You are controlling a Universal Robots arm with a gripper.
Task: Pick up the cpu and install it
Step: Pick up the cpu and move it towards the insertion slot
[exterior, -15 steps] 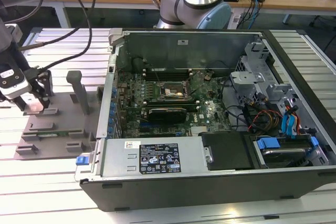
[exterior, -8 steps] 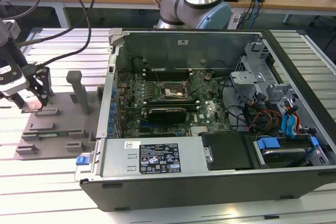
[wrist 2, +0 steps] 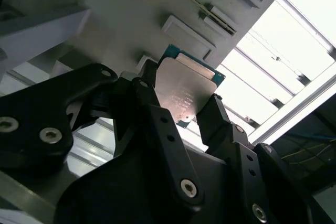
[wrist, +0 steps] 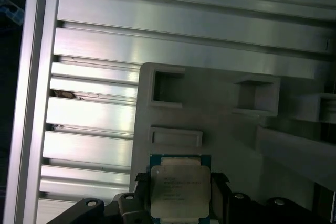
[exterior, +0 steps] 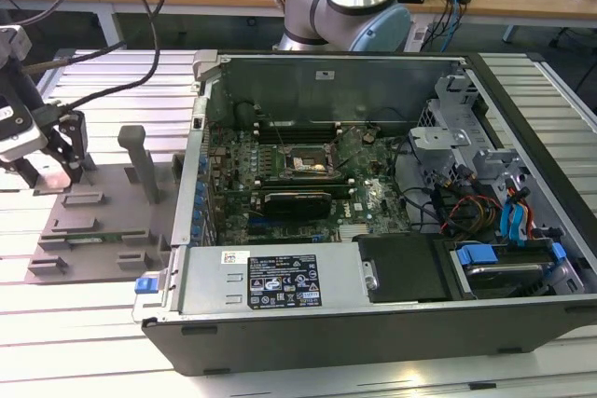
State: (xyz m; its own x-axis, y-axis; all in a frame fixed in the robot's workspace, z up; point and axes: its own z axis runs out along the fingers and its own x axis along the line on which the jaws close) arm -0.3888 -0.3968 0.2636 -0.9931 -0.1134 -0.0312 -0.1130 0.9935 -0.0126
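The black jaws are clamped on the small flat square cpu with its silvery metal top plate and thin green rim. Both wrist views show one jaw pressed against each of two opposite edges.

Just behind the cpu is the pale grey moulded fixture plate with its shallow rectangular pockets. The cpu is at one end of it, close to a pocket. The plate lies on the slatted aluminium table.

In the exterior view the jaws are over that plate at the exterior view's far left. The open black computer case stands right beside the plate, toward the exterior view's right. Inside the case, on the green motherboard, is the dark square metal-framed socket.

As I judge it, the grasp is made, so the picking-up is in hand – but the install is not yet done, since the cpu is nowhere near the socket.

The underside of the cpu is clear of the plate. The jaws are cut off by the picture's edge in the first wrist view. The socket is too small to tell whether its frame stands open or shut – or whether anything sits in it
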